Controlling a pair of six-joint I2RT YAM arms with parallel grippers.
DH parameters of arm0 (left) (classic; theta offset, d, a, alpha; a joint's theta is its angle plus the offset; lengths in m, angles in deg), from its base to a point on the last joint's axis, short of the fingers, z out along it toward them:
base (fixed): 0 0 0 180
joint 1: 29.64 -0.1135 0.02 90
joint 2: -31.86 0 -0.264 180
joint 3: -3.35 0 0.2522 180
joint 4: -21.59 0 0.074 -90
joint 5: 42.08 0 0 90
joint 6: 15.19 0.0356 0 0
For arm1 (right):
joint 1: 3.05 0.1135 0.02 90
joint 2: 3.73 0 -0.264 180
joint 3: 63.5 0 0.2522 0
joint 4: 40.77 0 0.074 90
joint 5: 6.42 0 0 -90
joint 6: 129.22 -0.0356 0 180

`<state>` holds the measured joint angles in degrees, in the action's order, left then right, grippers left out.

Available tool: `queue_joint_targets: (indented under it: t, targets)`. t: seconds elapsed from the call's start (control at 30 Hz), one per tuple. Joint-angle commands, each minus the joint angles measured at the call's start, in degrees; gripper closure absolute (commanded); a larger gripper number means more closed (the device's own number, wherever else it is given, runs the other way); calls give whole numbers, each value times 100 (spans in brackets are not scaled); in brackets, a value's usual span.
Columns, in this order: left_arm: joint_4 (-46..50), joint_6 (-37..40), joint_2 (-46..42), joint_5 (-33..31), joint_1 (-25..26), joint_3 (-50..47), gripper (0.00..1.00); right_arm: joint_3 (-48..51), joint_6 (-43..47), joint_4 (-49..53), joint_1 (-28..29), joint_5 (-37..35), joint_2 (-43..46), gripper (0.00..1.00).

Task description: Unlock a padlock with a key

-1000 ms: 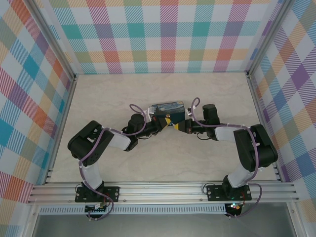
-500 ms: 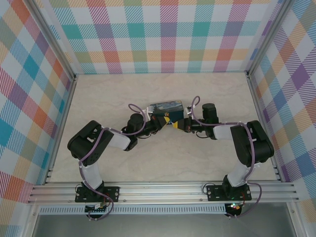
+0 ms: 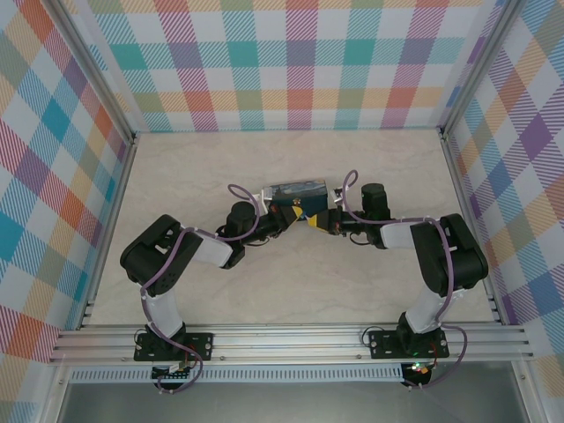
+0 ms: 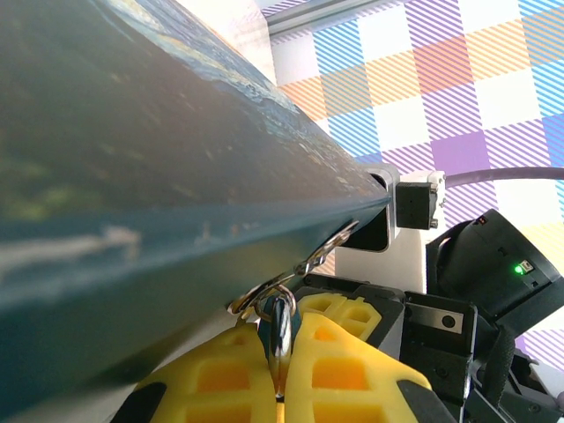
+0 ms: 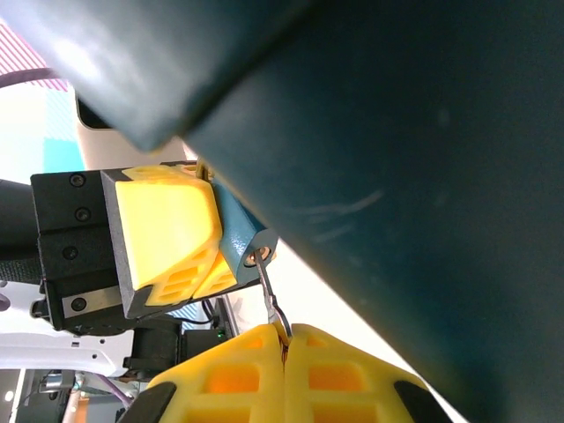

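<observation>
The small blue padlock point(image 4: 267, 324) is pinched between the yellow fingers of my left gripper point(image 4: 278, 352), which is shut on it. Its silvery shackle point(image 4: 264, 295) is hooked through a wire ring on the tin's edge. In the right wrist view the thin silvery key point(image 5: 269, 295) runs from my right gripper point(image 5: 284, 342), shut on its head, up into the keyhole at the end of the padlock point(image 5: 236, 240). From above, the left gripper point(image 3: 291, 218) and the right gripper point(image 3: 319, 220) meet tip to tip just in front of the tin.
The blue-and-yellow night-sky tin point(image 3: 300, 189) lies mid-table right behind both grippers, and its dark side point(image 5: 397, 132) looms close to the fingers. Checked walls point(image 3: 300, 62) enclose the pale table point(image 3: 264, 282) on three sides.
Both grippers, with the padlock and key between them, and the tin have shifted slightly left and away from the arm bases. Both grips look unchanged.
</observation>
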<state>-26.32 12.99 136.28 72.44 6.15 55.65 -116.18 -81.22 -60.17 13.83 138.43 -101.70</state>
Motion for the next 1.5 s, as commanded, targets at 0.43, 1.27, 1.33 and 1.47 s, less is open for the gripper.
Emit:
queue_joint_targets:
  t: [0.43,1.27,1.33,1.47]
  targets:
    - [252,503,-302,1203,231,134,100,-463,595,-245,-99,-150,36,96]
    - [349,773,-295,1638,253,223,100,-263,539,-451,49,-647,360,96]
    - [290,832,-288,1686,253,208,100,-304,373,-437,6,-504,333,96]
    - [235,929,-289,1706,248,197,100,-345,93,-399,-45,-399,308,96]
